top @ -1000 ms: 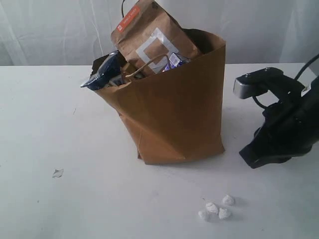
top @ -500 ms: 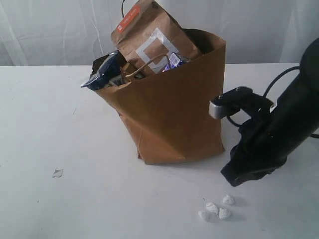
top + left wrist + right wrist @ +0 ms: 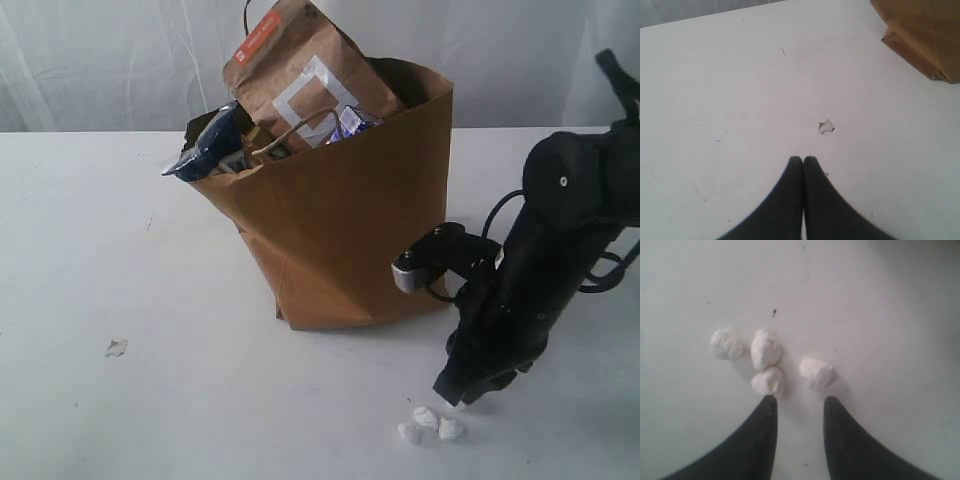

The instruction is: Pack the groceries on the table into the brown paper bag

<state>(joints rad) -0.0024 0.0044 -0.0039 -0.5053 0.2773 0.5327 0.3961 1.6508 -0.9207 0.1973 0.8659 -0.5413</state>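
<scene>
Right gripper first: its jaws stand a modest way apart with nothing between them, pointed down at the table. Just ahead of my fingers lie four small white lumps. One sits right off one fingertip and another just off the other; the picture is too soft for me to tell whether either fingertip touches a lump. From the exterior view, the right gripper hangs low over that cluster, in front of the brown paper bag and to its right.

My left gripper is closed tight, fingertips pressed together and holding nothing, above bare tabletop. A small pale scrap lies just beyond it, and a bottom corner of the bag shows farther off.

The bag stands upright near the middle of the table, creased and leaning a little. A kraft pouch with orange strip sticks up out of its mouth, and a long dark printed packet pokes over the left rim. A twisted paper-cord handle arches between them.
</scene>
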